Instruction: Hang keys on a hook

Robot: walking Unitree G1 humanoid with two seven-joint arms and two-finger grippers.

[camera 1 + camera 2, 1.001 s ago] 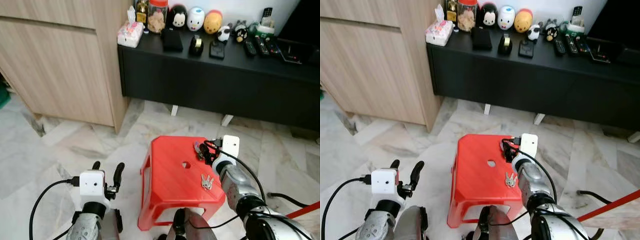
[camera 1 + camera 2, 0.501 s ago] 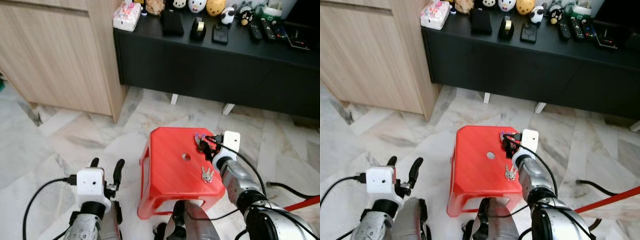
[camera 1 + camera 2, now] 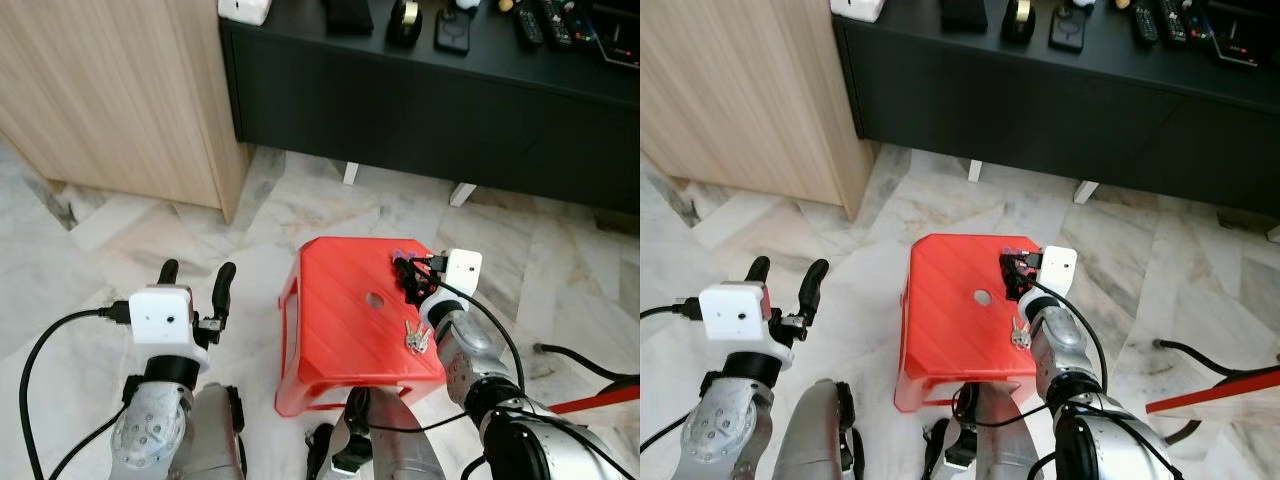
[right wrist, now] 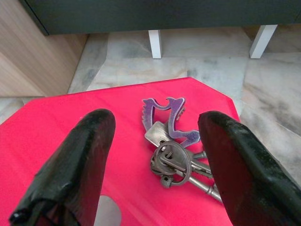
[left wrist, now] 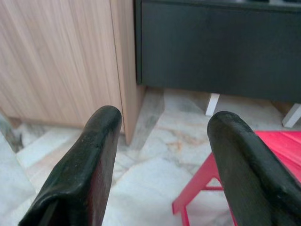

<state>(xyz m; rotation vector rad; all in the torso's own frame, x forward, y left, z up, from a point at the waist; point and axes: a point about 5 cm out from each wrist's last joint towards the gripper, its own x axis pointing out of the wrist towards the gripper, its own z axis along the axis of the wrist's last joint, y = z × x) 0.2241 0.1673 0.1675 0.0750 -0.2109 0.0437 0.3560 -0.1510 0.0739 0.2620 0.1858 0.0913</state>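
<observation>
Right wrist view: right gripper (image 4: 155, 155) spread wide, straddling keys (image 4: 171, 146) with purple fob, lying on red stool (image 4: 56, 141) near far corner. Versus a second ago: head camera tilted further down, shelf ornaments gone from frame, gripper closer over bunch; grasp imminent, not yet made. Head views add second key bunch (image 3: 415, 339) nearer robot. Left gripper (image 3: 195, 280) open, idle over floor. No hook spotted.
</observation>
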